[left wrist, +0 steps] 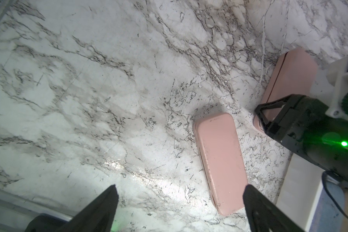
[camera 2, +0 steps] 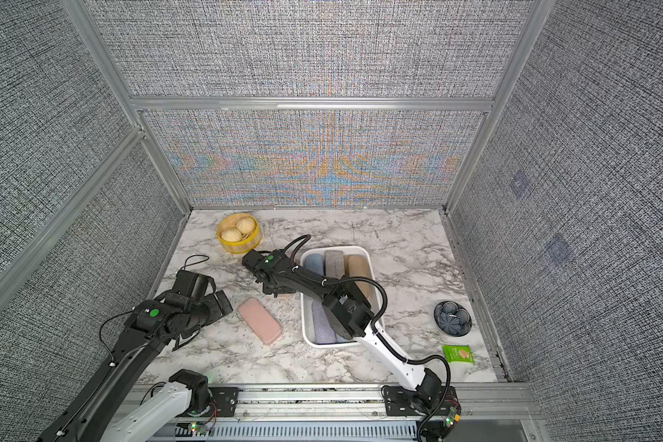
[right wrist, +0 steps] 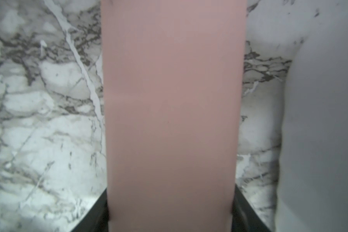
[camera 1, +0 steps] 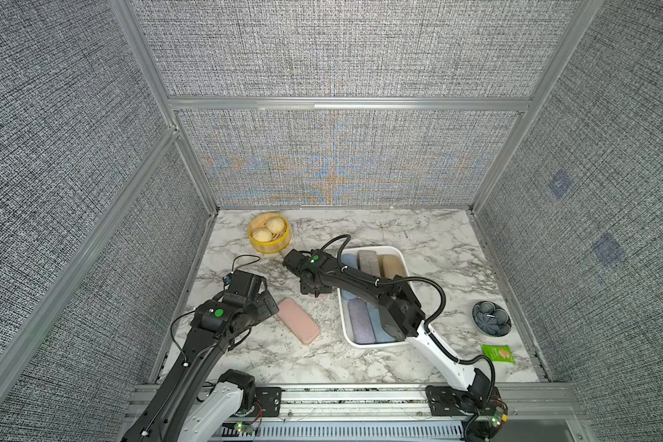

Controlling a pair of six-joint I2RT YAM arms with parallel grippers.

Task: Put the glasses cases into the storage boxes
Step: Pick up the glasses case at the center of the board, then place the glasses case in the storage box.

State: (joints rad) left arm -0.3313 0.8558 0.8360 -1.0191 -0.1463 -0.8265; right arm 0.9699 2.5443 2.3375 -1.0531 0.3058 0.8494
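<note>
Pinched pink case (right wrist: 173, 100): lies flat on the worktop (camera 1: 418, 237), just beside the outer left wall of the white storage bin (camera 1: 343, 325), not in it.
Right end effector (right wrist: 170, 200): points down over this case, its dark fingers (right wrist: 96, 213) pressed against the two long sides, pinching it.
Loose pink case (camera 1: 298, 321): flat on the worktop, at an angle, between the left arm and the bin, apart from both.
Left end effector (left wrist: 180, 186): spread wide and empty, hovering above the worktop near one end of the loose pink case.
Bin contents: at the far end a blue case (camera 1: 348, 264), a grey case (camera 1: 368, 262) and a tan case (camera 1: 391, 266) lie side by side. At the near end more fabric cases lie partly hidden under the right arm.
Elsewhere: a yellow steamer basket (camera 1: 268, 245) with two buns sits at the far left. A dark patterned bowl (camera 1: 491, 319) and a green packet (camera 1: 497, 354) lie to the bin's right.
</note>
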